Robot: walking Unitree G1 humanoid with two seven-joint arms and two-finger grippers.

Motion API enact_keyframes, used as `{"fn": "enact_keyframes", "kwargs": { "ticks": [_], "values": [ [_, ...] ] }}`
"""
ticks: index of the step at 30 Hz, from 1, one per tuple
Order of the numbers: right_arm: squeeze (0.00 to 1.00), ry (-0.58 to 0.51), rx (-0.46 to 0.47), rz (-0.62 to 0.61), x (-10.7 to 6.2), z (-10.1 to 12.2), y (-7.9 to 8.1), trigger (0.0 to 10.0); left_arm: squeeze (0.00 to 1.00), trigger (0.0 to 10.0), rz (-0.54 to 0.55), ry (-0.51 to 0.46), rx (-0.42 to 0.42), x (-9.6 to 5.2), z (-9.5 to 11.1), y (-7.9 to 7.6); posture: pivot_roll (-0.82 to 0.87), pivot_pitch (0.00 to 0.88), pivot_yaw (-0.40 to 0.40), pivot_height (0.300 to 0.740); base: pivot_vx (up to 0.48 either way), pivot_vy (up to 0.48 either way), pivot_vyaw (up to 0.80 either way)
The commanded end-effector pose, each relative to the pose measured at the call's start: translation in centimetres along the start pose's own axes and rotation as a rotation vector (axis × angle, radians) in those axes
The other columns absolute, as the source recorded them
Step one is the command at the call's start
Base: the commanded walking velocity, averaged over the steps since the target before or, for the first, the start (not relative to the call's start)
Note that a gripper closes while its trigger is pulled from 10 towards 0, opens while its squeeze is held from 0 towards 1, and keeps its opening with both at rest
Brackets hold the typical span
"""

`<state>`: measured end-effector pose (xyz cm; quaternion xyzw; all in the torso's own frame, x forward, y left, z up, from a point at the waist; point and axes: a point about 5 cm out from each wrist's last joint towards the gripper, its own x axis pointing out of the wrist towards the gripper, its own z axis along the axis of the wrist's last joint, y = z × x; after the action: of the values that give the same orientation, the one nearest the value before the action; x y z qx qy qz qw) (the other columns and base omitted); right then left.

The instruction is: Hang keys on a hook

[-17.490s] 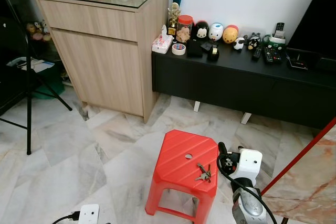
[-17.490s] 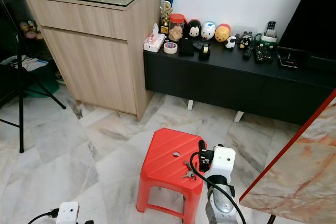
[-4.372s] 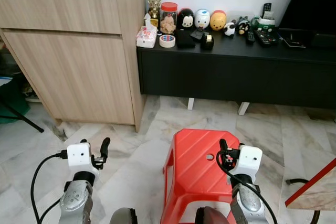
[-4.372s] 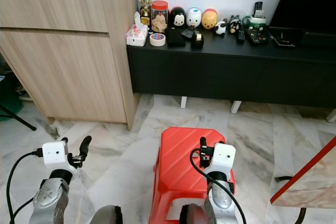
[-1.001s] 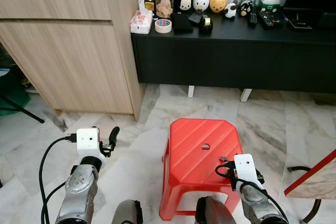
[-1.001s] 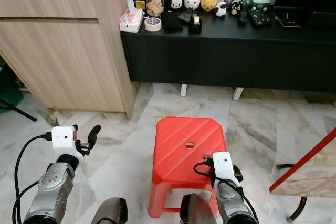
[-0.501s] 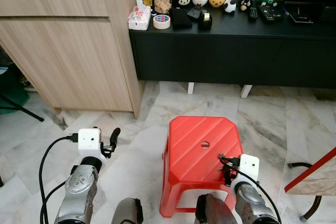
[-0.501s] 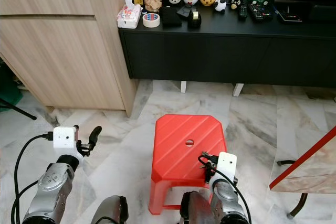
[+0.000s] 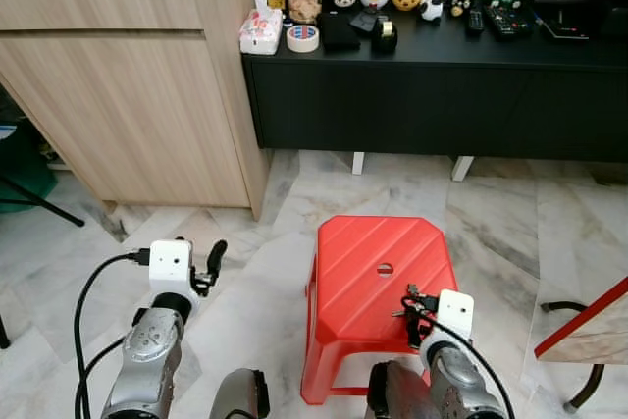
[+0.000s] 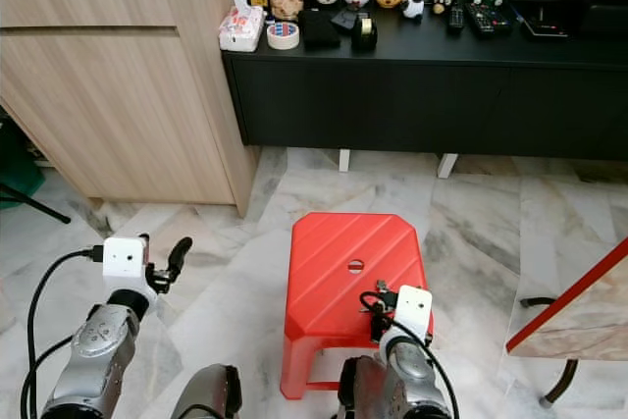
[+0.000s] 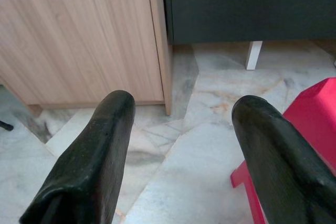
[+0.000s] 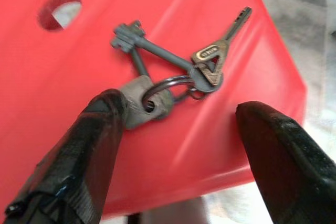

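Observation:
A bunch of grey keys on a ring with a grey fob lies flat on the red plastic stool, near its front right corner. My right gripper is open and low over that corner, one finger on each side of the bunch. One fingertip touches the fob. In the left eye view the right gripper sits at the stool's near right edge. My left gripper is held open over the floor, left of the stool, with nothing between its fingers.
A light wooden cabinet stands at the back left. Beside it a low black console carries toys, tape and remotes. A marble tabletop with a red edge juts in at the right. A black folding chair leg is at the far left.
My right gripper has edged left onto the stool's front right corner and now straddles the keys. The left arm has moved too.

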<state>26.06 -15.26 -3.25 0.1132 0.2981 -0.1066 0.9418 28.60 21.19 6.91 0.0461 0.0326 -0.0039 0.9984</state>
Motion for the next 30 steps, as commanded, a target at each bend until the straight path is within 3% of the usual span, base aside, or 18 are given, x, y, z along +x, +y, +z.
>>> {"fn": "enact_keyframes", "kwargs": {
  "ticks": [1,4,12,20,23,30],
  "values": [
    [0.0,-0.026,0.041,0.015,-0.2,0.0,0.2,10.0,0.0,10.0,0.0,0.016,0.02,-0.3,-0.2,0.2,0.11,0.118,-0.01,0.607,0.0,0.0,0.0],
    [0.0,-0.071,0.1,0.063,-0.4,0.2,1.0,10.0,0.0,10.0,0.0,0.017,0.022,-0.3,-0.2,0.3,0.11,0.118,-0.012,0.607,0.0,0.0,0.0],
    [0.0,-0.13,0.164,0.07,-1.0,-0.1,1.4,10.0,0.0,10.0,0.001,0.016,0.021,-0.4,-0.2,0.4,0.11,0.118,-0.013,0.607,0.0,0.0,0.0],
    [0.0,-0.3,0.244,0.084,-1.3,2.1,1.5,10.0,0.0,10.0,0.007,0.013,0.02,-0.3,-0.2,0.6,0.11,0.114,-0.014,0.607,0.0,0.0,0.0],
    [0.0,-0.304,0.247,0.082,-1.3,2.3,1.5,10.0,0.0,10.0,0.007,0.013,0.02,-0.3,-0.2,0.6,0.11,0.114,-0.014,0.607,0.0,0.0,0.0],
    [0.0,-0.184,0.188,0.077,-0.7,1.2,1.6,10.0,0.0,10.0,-0.001,0.013,0.017,-0.2,-0.2,0.4,0.1,0.113,-0.014,0.607,0.0,0.0,0.0]
  ]
}}
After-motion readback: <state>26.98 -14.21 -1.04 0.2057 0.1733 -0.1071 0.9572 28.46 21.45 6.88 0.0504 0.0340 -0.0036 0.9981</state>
